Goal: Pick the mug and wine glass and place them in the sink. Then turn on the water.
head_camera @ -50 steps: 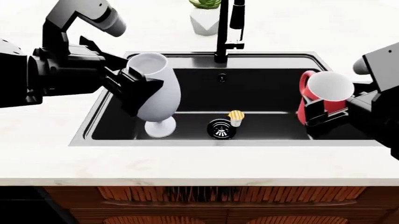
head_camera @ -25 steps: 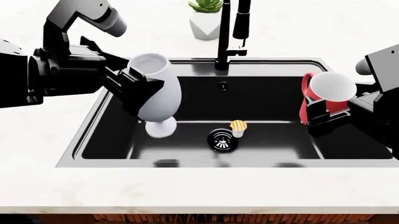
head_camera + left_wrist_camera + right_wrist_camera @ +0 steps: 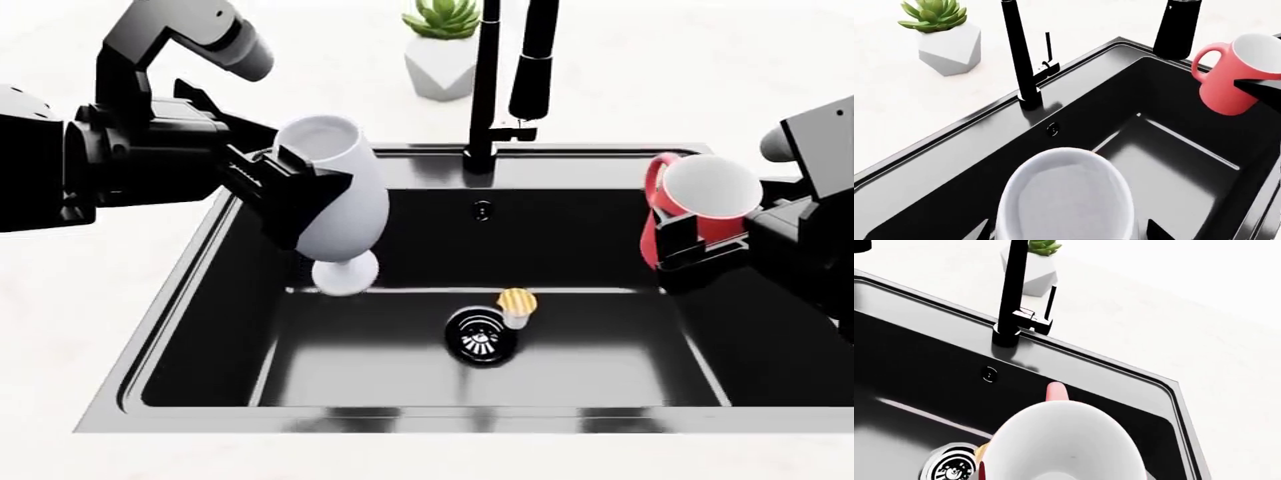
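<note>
Pale grey-white tulip wine glass (image 3: 339, 205) sits clamped in the left gripper (image 3: 287, 195) above the black rectangular sink (image 3: 200, 290); glossy red mug (image 3: 694, 205) is gripped by the right gripper (image 3: 701, 245) — both aloft. Since earlier, the view has moved forward — more basin floor shows.

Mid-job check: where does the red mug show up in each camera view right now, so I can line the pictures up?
Head view: the mug is at the right, held over the sink by the right gripper.
Left wrist view: upper right corner, handle pointing toward the faucet.
Right wrist view: bottom centre, its white inside facing the camera.
Shared landmark: the black faucet.
</note>
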Robot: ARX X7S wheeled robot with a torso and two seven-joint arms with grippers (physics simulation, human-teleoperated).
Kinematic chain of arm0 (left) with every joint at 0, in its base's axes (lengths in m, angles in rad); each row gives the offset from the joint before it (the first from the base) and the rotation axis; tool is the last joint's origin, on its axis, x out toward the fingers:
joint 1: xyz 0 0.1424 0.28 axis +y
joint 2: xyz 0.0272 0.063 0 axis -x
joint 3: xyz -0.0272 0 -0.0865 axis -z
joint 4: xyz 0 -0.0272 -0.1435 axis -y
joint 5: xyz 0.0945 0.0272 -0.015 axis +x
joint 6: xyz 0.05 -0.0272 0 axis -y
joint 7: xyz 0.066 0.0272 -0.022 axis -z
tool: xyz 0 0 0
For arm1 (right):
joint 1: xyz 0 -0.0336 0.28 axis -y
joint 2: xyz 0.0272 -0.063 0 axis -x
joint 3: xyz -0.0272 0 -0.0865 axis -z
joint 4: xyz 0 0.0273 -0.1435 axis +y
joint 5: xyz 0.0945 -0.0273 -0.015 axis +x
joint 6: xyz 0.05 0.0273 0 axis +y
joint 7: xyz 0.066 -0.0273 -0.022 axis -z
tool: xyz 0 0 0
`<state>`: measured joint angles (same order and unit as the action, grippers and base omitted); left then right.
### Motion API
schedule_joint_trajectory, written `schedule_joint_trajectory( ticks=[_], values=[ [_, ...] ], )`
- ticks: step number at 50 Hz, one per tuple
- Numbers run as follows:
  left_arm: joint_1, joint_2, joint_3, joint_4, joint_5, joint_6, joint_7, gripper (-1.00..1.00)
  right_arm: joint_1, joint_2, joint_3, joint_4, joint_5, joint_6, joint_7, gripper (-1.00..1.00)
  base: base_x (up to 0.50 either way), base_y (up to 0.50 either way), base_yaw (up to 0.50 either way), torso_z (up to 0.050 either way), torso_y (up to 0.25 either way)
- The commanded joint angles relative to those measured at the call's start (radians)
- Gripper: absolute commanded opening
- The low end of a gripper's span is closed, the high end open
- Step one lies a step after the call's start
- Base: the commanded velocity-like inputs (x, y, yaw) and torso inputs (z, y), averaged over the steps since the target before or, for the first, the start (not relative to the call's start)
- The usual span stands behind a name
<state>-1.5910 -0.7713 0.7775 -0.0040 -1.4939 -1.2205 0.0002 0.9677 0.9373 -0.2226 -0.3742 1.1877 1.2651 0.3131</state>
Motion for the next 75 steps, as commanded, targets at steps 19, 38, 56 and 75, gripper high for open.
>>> schedule_joint_trajectory(
  ticks=[19, 38, 56, 75],
  values=[
    [-0.010, -0.003, -0.005, -0.001, -0.008, 0.008, -0.015, -1.00, -0.003, 0.013, 0.006, -0.007, -0.007, -0.008, 0.001, -1.00, 0.24, 0.00, 0.00, 0.001, 0.002],
    [-0.004, -0.007, 0.001, 0.000, -0.003, 0.016, -0.012, -1.00, -0.013, 0.013, 0.002, -0.001, -0.013, -0.026, 0.002, -1.00, 0.10, 0.00, 0.00, 0.000, 0.002],
    [0.092, 0.002, 0.027, 0.020, 0.050, 0.085, -0.021, -1.00, -0.040, -0.005, -0.019, 0.039, -0.039, -0.057, -0.009, -1.00, 0.00, 0.00, 0.00, 0.001, 0.001],
    [0.175, 0.027, 0.068, -0.009, 0.108, 0.140, -0.004, -1.00, -0.063, 0.009, -0.009, 0.032, -0.023, -0.065, -0.002, -1.00, 0.00, 0.00, 0.00, 0.001, 0.001]
  ],
)
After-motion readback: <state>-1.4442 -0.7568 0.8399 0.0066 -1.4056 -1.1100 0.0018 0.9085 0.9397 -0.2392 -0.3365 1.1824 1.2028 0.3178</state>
